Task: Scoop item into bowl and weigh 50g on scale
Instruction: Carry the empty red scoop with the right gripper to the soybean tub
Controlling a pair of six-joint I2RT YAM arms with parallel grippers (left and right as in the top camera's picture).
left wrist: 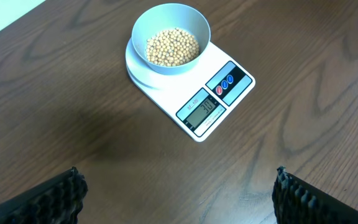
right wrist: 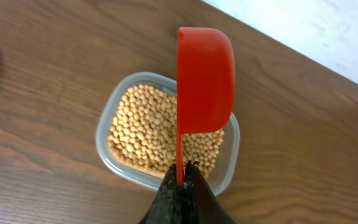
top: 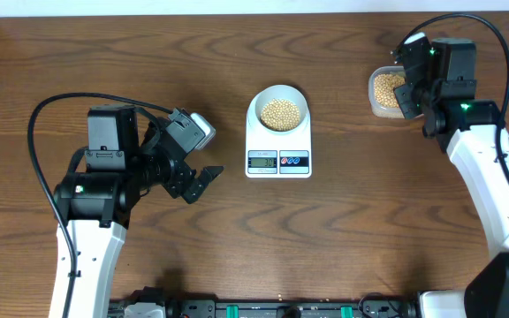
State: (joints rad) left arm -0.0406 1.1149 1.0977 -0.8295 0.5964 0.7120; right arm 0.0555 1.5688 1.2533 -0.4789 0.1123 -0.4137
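Note:
The pale blue-white bowl (top: 277, 109) holds tan beans (top: 279, 112) and stands on the white scale (top: 278, 152) at the table's middle; the left wrist view shows the bowl (left wrist: 171, 37), its beans (left wrist: 171, 46) and the scale (left wrist: 219, 93) with a lit display. My left gripper (top: 200, 184) is open and empty, left of the scale; its fingers (left wrist: 179, 193) frame bare table. My right gripper (right wrist: 180, 177) is shut on the handle of a red scoop (right wrist: 204, 78), held over a clear tub (right wrist: 124, 99) of beans (right wrist: 145, 134). The tub (top: 376, 99) sits at the far right.
The wooden table (top: 237, 247) runs under everything. A white wall or floor shows past the table's far edge (right wrist: 328, 31). My right arm (top: 493, 185) stretches along the right side.

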